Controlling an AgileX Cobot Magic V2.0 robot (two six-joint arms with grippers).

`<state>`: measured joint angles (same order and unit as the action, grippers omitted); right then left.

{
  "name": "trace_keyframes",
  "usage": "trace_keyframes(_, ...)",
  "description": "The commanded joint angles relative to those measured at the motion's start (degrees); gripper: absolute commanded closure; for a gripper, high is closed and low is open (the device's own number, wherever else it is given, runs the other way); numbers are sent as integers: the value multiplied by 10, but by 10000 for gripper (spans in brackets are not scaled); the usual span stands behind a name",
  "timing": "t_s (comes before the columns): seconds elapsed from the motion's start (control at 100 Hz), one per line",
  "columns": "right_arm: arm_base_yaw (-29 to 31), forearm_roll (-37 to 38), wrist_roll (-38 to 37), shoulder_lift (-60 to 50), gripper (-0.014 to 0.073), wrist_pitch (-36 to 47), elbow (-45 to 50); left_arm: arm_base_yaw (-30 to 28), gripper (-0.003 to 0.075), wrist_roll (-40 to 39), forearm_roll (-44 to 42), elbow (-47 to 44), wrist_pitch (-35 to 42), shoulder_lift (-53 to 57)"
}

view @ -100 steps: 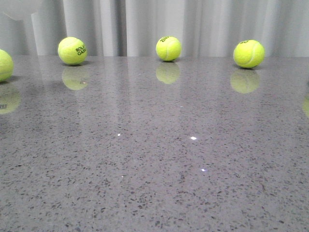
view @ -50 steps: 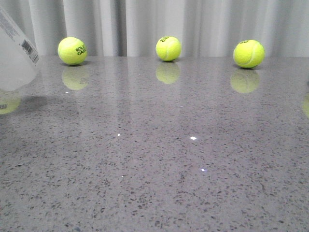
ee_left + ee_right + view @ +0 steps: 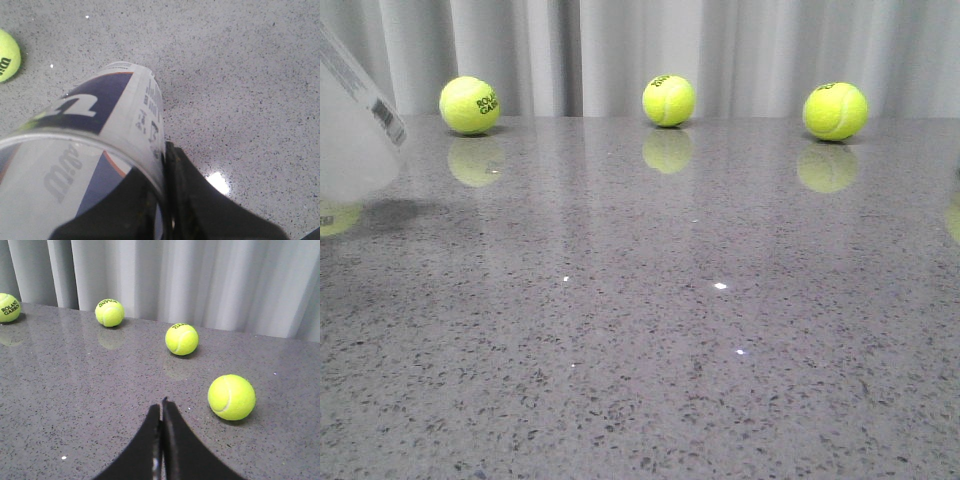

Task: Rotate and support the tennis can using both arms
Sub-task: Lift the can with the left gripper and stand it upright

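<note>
The tennis can [image 3: 100,125] is a long tube with a white label, a navy section with a white W and an orange stripe. My left gripper [image 3: 159,162] is shut on the wall of its clear end: one black finger [image 3: 185,190] lies outside, the other shows through the clear plastic. The can hangs tilted above the table. In the front view only its whitish lower part [image 3: 355,125], with a barcode, shows at the far left. My right gripper [image 3: 161,407] is shut and empty, well above the table, away from the can.
Three tennis balls [image 3: 470,105] [image 3: 669,100] [image 3: 835,111] lie along the table's far edge before a grey curtain. In the right wrist view one ball [image 3: 231,396] lies close beside the fingers, and others [image 3: 181,339] [image 3: 109,312] lie farther off. One ball [image 3: 7,55] lies near the can.
The can has come into the front view from the upper left and shifted slightly right and down. It now covers the leftmost ball.
</note>
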<state>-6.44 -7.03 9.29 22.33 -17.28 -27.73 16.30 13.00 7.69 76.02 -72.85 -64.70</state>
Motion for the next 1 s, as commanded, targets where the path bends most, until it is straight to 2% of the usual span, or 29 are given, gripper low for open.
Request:
trace_keyframes(0.0, 3, -2, 0, 3, 664, 46, -15, 4, 681, -5, 16, 12, -1, -7)
trace_keyframes(0.2, 3, -2, 0, 3, 664, 46, -15, 15, 575, -5, 19, 9, -1, -43)
trace_keyframes(0.27, 3, -2, 0, 3, 664, 46, -15, 22, 507, -5, 19, 12, -1, -52)
trace_keyframes(0.34, 3, -2, 0, 3, 664, 46, -15, 26, 402, -4, 19, 23, -1, -62)
trace_keyframes(0.44, 3, -2, 0, 3, 664, 46, -15, 29, 214, -3, 19, 59, -1, -79)
trace_keyframes(0.51, 3, -2, 0, 3, 664, 46, -15, 29, 139, -3, 18, 89, -1, -92)
trace_keyframes(0.74, 3, -2, 0, 3, 664, 46, -15, 29, 134, 1, 10, 159, -1, -137)
trace_keyframes(0.99, 3, -2, 0, 3, 664, 46, -15, 29, 134, 1, -17, 178, -1, -143)
